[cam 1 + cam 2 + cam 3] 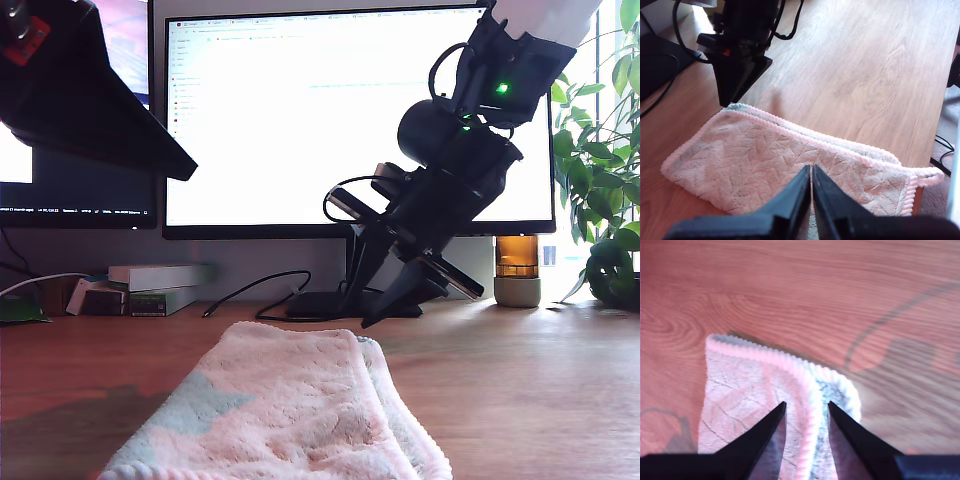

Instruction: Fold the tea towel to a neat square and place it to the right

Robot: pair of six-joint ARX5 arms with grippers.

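A: where's the tea towel [290, 400] [765, 155] [750, 385]?

B: pale pink fluffy terry cloth; flat on the light brown wooden desk [520, 380]; lower middle of the exterior view, a bit to its left; folded over, two layers showing, twisted pink cord hem [805, 385] along the edges; small hanging loop [930, 175] sticks out at one corner, by the desk edge.

A: grippers?

B: my first gripper [811, 170]: black fingers pressed together, nothing between them; it hangs over the middle of the cloth; can't tell if it touches.

A: the other?

B: my second gripper [806, 405] [400, 300] [737, 85]: jaws apart, holding nothing; tilted down at the cloth's far corner, the one nearest the wide white-lit monitor [300, 120]; in its own wrist view the fingers sit either side of the hem ridge; contact with the cloth, can't tell.

A: anything else on the desk?

B: behind the cloth, a loose black cable [250, 290]; stacked flat boxes [150, 285] at the exterior view's left; amber cylinder on a pale base [517, 265] and a green leafy plant [610, 150] at the exterior view's right; large dark arm part [80, 90] in the exterior view's upper left; can't say which arm.
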